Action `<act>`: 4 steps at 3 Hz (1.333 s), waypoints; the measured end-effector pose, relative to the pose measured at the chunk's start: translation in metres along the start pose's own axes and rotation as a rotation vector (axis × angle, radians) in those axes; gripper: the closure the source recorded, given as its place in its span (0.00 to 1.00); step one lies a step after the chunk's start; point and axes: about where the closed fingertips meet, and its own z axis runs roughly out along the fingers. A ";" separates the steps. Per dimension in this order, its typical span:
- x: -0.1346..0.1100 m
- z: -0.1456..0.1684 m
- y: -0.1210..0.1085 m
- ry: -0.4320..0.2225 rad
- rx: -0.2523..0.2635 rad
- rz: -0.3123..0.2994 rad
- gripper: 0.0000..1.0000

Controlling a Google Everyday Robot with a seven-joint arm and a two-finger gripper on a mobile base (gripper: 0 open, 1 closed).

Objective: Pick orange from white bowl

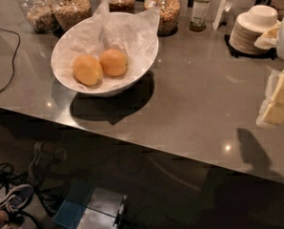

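Observation:
The white bowl (70,44), wide with a slanted rim and lined with crumpled white paper, stands at the back left of the grey counter. Two round fruits lie side by side in it. The orange (114,62) is the deeper-coloured one on the right. A paler, yellower fruit (87,70) touches it on the left. My gripper (278,100) hangs at the far right edge of the view, above the counter and far to the right of the bowl, with nothing seen in it.
Several glass jars of grains (71,8) and a bottle (200,7) line the back behind the bowl. A stack of small white dishes (253,30) stands at the back right. A black cable (8,61) lies at the left. The counter's front edge (147,147) runs diagonally, with floor below.

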 end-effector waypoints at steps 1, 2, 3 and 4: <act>-0.006 0.001 -0.007 -0.011 0.014 -0.009 0.00; -0.033 0.012 -0.033 -0.060 0.021 -0.043 0.00; -0.069 0.029 -0.057 -0.131 0.008 -0.093 0.00; -0.113 0.040 -0.069 -0.216 -0.012 -0.160 0.00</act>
